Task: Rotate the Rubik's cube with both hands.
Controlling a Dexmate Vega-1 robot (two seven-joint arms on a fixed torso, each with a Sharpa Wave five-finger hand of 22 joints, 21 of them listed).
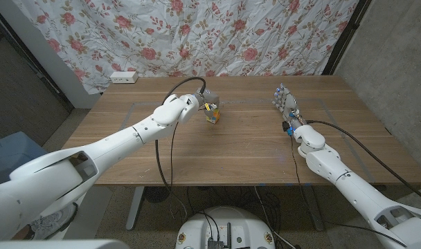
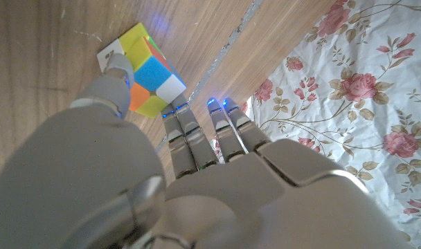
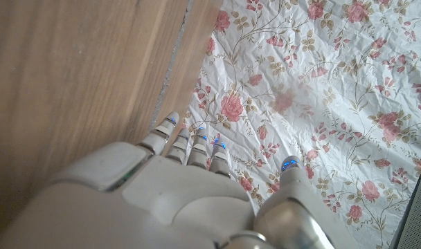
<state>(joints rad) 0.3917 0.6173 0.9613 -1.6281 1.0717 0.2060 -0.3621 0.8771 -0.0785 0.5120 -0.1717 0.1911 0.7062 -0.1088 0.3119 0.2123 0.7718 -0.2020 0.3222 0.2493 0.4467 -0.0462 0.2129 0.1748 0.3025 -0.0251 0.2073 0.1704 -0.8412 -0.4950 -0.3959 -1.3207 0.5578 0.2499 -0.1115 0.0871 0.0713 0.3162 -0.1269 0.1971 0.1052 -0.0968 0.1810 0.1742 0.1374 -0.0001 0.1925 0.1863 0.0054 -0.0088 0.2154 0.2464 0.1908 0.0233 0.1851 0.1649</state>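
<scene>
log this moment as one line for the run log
left hand: touching Rubik's cube, thumb on it | right hand: open, apart from cube, holding nothing | cube: on table | rotation: not started with both hands

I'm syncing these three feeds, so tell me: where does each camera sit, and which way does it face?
Head view: on the robot's head, looking down at the wooden table; both arms, left hand at the Rubik's cube, right hand apart.
Left wrist view: along the left hand's palm side toward the cube.
Right wrist view: along the right hand's palm side, toward table and floral cloth.
Shared: head and left wrist views show the cube.
</scene>
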